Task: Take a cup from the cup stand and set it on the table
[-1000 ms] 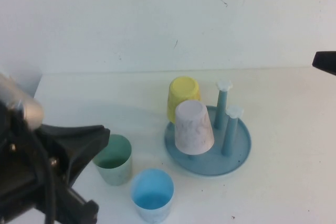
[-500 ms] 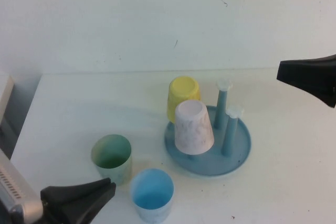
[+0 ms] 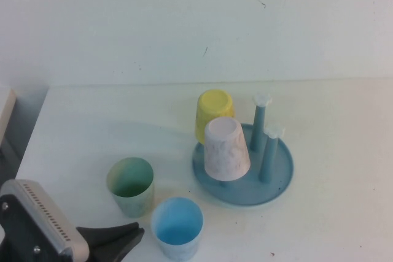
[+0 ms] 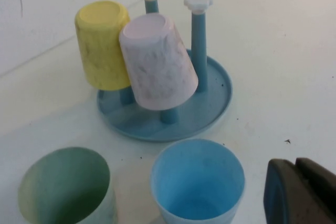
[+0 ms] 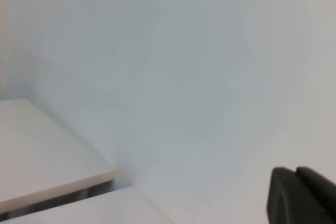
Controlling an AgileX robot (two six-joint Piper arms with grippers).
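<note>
The light blue cup (image 3: 177, 228) stands upright, mouth up, on the white table (image 3: 344, 225) in front of the cup stand (image 3: 279, 179). It also shows in the left wrist view (image 4: 198, 182), with the stand (image 4: 218, 95) behind it. My left gripper (image 3: 126, 237) is at the table's near left edge, just left of the cup and apart from it. Its fingers (image 4: 296, 163) are shut and empty. My right gripper (image 5: 295, 171) is out of the high view; it is shut, empty, and faces a plain wall.
A pale green tumbler (image 3: 130, 185) stands upright left of the blue cup. A yellow tumbler (image 3: 214, 113) and a pinkish marbled tumbler (image 3: 226, 148) hang upside down on the stand's pegs. Two bare pegs with white caps (image 3: 274, 132) stand on its right side.
My left arm has come down lower, with little sideways movement, beside the blue cup. My right gripper came in at the right edge, then left the high view.
</note>
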